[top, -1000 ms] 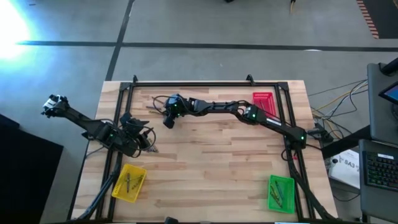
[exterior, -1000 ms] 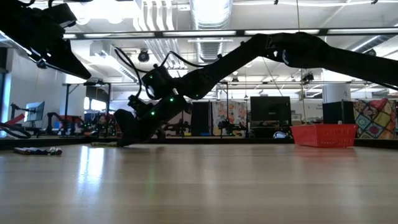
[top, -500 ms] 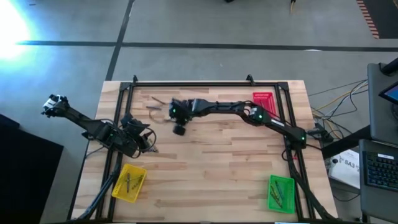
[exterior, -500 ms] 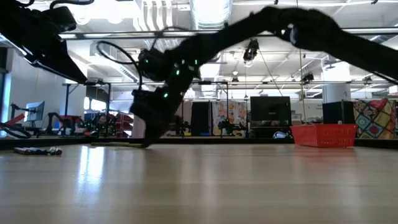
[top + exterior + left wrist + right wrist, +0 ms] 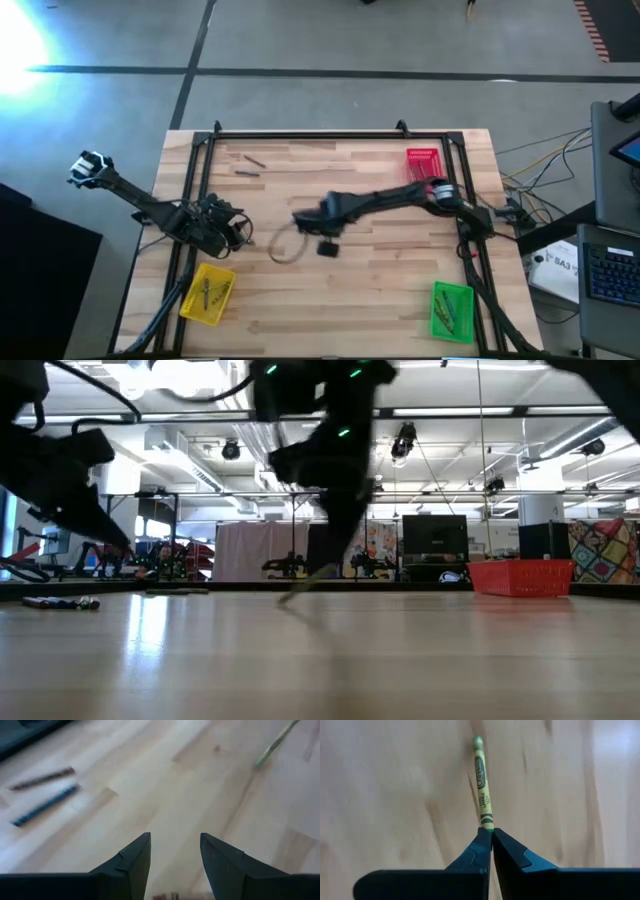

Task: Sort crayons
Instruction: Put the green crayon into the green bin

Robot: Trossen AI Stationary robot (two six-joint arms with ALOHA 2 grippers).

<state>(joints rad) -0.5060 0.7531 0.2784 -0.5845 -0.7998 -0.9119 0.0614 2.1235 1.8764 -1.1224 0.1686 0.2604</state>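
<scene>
In the right wrist view my right gripper [image 5: 491,834] is shut on a yellow-green crayon [image 5: 481,780]. In the high view this gripper [image 5: 326,247] stands over the middle of the table. In the low view the crayon [image 5: 303,588] slants down below it. My left gripper [image 5: 175,855] is open near the table's left side [image 5: 238,232], with nothing between its fingers. Beyond it a blue crayon [image 5: 45,806] and a brown crayon [image 5: 42,778] lie flat on the wood. Two more crayons [image 5: 250,166] lie at the far left. My right gripper pinches one end of the crayon [image 5: 487,823] between its two fingertips. The fingers come from above, pointing steeply down, and the crayon runs on beyond them along their line. It juts out slanted below the fingers and looks clear of the table.
A red tray [image 5: 422,165] sits at the far right, a yellow tray [image 5: 207,293] at the near left and a green tray [image 5: 451,310] at the near right; the last two hold crayons. A black frame [image 5: 330,137] borders the table. A cable loop [image 5: 285,250] hangs by the right arm.
My right gripper, shut throughout, has swung from the table's far left toward the middle and the near edge. It has risen and tipped to point steeply down, and the crayon has gone with it. My left gripper has sunk a little toward the table.
</scene>
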